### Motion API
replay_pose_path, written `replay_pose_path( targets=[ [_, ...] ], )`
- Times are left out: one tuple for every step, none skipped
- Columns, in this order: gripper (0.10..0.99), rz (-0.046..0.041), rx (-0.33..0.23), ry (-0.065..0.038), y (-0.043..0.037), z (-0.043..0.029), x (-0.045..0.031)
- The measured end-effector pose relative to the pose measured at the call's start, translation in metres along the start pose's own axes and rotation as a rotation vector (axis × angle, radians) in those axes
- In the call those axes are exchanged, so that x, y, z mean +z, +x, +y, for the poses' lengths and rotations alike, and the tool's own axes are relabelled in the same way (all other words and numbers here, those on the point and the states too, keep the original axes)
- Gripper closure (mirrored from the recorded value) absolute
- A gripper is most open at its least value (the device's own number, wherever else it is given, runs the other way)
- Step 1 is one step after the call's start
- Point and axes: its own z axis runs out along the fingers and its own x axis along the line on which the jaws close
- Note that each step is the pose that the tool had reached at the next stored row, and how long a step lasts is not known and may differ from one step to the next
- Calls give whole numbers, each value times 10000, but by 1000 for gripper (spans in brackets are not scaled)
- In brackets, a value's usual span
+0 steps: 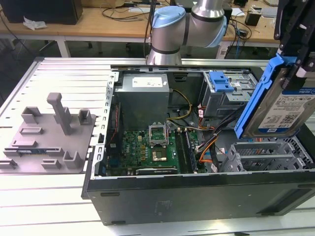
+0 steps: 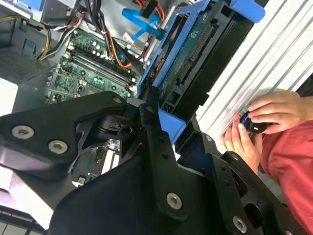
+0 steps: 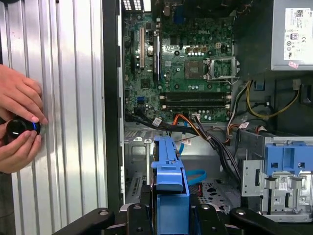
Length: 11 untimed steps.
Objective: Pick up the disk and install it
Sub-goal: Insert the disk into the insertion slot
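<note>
The disk, a silver drive with a white-and-blue label in a bright blue carrier, hangs tilted and nearly on edge above the open computer case, at the exterior view's right. My gripper is shut on its upper end, its dark fingers clamped over the carrier. In the first wrist view the carrier's blue edge rises between my black fingers, over the grey metal drive cage. The second wrist view shows the disk's underside and circuit board in the blue frame, held by my gripper.
The open case holds a green motherboard, a power supply, cables and a grey bay with a blue latch. A grey fixture tray with posts lies at the exterior view's left. A person's hands hold a knob beside the case.
</note>
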Motion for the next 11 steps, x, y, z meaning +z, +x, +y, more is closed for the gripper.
replay_pose_path(
  targets=[
    [718,1,-1,0,-1,-35,5],
    [718,1,-1,0,-1,-65,11],
    [718,2,-1,0,-1,-86,16],
    [718,3,0,0,-1,-93,20],
    [718,3,1,0,-1,-93,20],
    [718,2,1,0,-1,-94,21],
    [718,1,-1,0,-1,-95,21],
    [718,1,-1,0,-1,-95,21],
    [718,1,-1,0,-1,-95,21],
    [718,1,0,1,-1,-95,23],
    [718,-1,0,0,-2,-94,30]
  ],
)
